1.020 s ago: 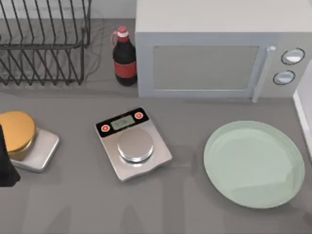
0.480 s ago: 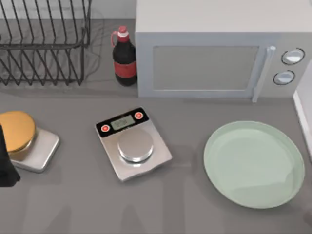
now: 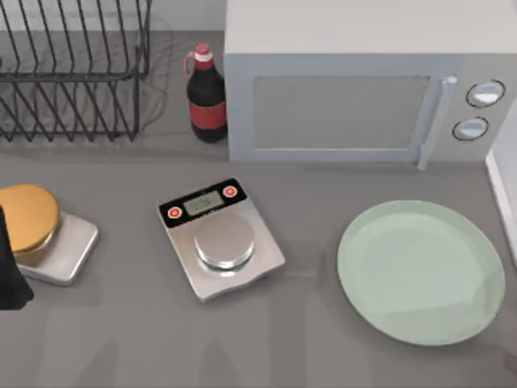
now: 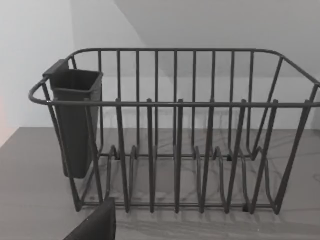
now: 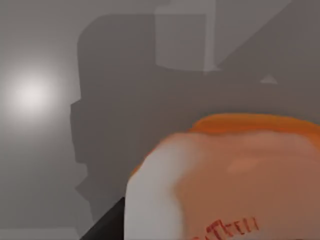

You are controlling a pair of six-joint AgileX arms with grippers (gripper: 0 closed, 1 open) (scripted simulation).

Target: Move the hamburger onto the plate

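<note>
The hamburger (image 5: 230, 175) looms very close in the right wrist view, pale orange-tan with a white side and red marks. It hangs above the grey table, over the arm's shadow. My right gripper (image 5: 220, 225) is shut on it, and a dark finger (image 5: 102, 227) shows at its lower edge. The mint-green plate (image 3: 359, 267) lies at the table's right with nothing on it. My left gripper (image 3: 10, 271) stays parked at the table's left edge.
A kitchen scale (image 3: 220, 238) sits mid-table. A golden dome (image 3: 28, 217) rests on a steel block (image 3: 69, 255) at the left. Along the back stand a wire dish rack (image 3: 73, 73), a cola bottle (image 3: 207, 97) and a microwave (image 3: 363, 81).
A faint pale spot has appeared at the top view's bottom right corner. Everything else, including the left arm, holds still.
</note>
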